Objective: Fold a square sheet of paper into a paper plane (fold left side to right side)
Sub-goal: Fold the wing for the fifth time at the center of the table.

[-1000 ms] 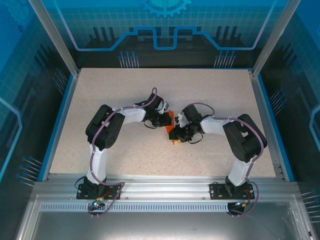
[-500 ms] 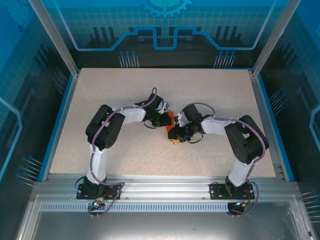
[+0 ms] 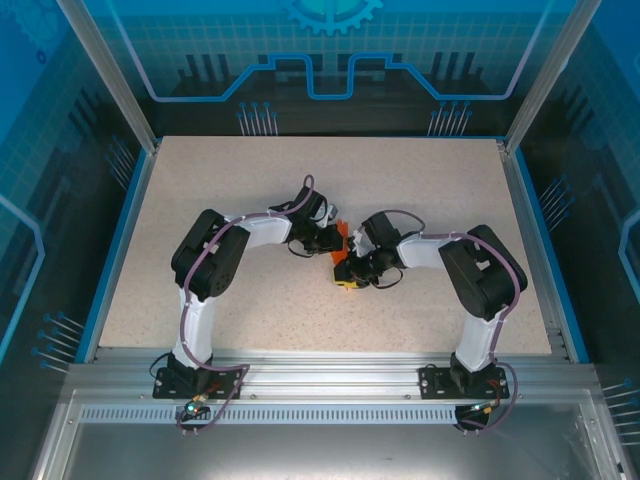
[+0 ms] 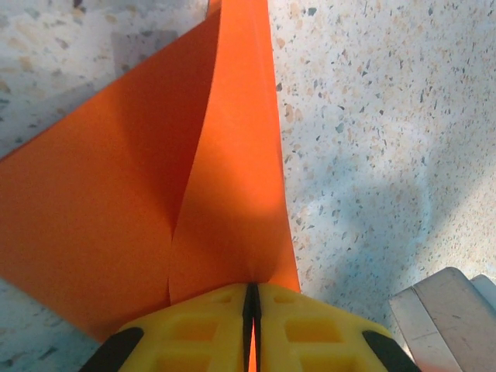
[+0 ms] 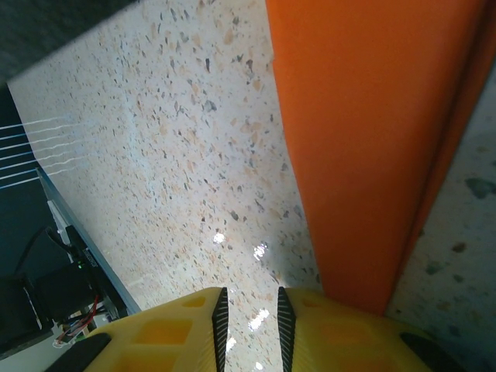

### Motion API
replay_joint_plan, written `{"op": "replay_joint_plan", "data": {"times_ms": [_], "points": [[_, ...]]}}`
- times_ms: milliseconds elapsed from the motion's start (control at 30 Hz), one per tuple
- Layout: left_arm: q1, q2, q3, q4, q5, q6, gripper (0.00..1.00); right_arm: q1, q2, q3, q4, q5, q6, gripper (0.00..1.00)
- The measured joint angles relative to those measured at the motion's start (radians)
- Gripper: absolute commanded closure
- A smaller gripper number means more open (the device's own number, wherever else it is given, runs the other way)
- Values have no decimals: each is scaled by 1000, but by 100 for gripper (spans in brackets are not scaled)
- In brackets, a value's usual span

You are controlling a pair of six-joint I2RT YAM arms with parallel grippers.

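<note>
Left gripper point(image 4: 251, 302): yellow fingers pressed together, clamped on the near edge of the orange-red paper point(image 4: 139, 201). The paper is folded, with a raised crease running away from the gripper toward a narrow tip, and a broad flap spreading to the left. From overhead, the paper point(image 3: 342, 233) sits near the middle of the desk point(image 3: 450, 190), between the two wrists.

Right gripper point(image 5: 249, 302): fingers slightly apart, bare desk visible through the gap, nothing between them. A long strip of the paper point(image 5: 364, 139) ends against the finger point(image 5: 356, 325) at the right of that wrist view.

Both arms bend inward toward the paper. The desk surface is speckled beige, bordered by blue edging point(image 3: 118, 240) and an aluminium rail point(image 3: 330, 380).
</note>
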Motion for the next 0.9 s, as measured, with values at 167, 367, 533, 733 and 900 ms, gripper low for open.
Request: {"op": "replay_joint_plan", "data": {"times_ms": [167, 367, 533, 733, 900], "points": [[0, 0, 0, 0, -3, 0, 86, 5, 0, 5, -8, 8, 3, 73], [1, 0, 0, 0, -5, 0, 86, 13, -4, 2, -16, 31, 1, 73], [2, 0, 0, 0, -4, -1, 87, 18, -31, -35, 7, 44, -16, 73], [2, 0, 0, 0, -4, -1, 86, 19, -98, -99, -38, 42, -48, 72], [5, 0, 0, 5, -9, 0, 87, 9, -189, -133, -109, 46, -56, 82]]}}
